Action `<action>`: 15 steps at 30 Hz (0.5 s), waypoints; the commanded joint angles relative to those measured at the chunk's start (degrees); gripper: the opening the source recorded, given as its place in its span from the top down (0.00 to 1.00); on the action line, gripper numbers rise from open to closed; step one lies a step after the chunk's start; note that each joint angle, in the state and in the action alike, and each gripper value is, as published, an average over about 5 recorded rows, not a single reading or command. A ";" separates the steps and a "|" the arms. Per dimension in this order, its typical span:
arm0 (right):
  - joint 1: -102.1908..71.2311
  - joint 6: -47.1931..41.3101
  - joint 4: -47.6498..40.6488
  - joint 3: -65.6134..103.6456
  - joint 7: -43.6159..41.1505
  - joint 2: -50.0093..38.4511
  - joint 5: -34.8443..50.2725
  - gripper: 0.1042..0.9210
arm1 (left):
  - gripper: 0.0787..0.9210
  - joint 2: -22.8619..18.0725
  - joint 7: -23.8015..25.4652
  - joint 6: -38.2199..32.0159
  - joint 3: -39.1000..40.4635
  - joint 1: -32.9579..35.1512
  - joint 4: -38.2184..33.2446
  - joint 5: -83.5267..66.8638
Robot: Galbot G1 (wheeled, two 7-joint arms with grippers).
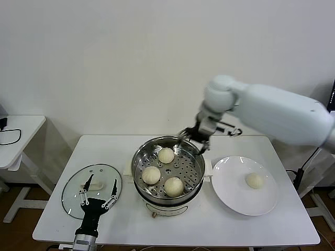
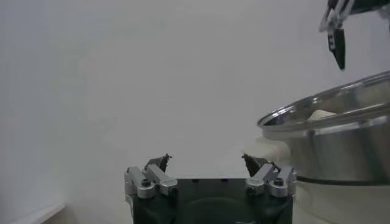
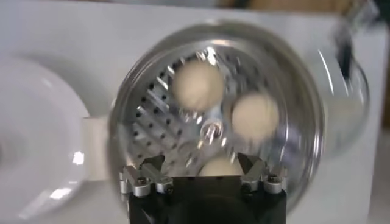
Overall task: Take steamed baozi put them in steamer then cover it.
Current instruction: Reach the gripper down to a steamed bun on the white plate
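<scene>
Right gripper [image 1: 192,137]: hovers above the far rim of the steamer, fingers spread apart, nothing between them.
Left gripper [image 1: 98,194]: raised at the table's near left, over the near edge of the cover, fingers spread wide and empty.
Steamer [image 1: 140,157]: shiny steel pot on a white base, at the middle of the table [image 1: 261,230], uncovered, its perforated tray showing.
Baozi in the steamer: three buns on the tray, one toward the back [image 1: 166,155], one toward the left [image 1: 151,174], one at the front [image 1: 174,186], set close together.
Fourth baozi [image 1: 254,180]: alone on the white plate [image 1: 235,201], just right of the steamer.
Cover [image 1: 73,193]: glass lid lying flat on the table left of the steamer, white handle up.
</scene>
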 commanded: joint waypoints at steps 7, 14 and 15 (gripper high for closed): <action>-12.63 -19.27 -23.76 4.37 -1.43 -17.18 8.15 0.12 | 0.12 0.20 -0.03 0.21 -0.25 0.18 -0.40 0.02; -21.73 -16.73 -27.27 8.53 0.62 -17.20 2.05 0.12 | 0.12 0.13 -0.05 0.26 -0.50 0.29 -0.43 0.02; -22.76 -16.53 -27.46 8.97 0.86 -17.10 1.46 0.12 | 0.12 0.12 -0.05 0.27 -0.52 0.30 -0.42 0.02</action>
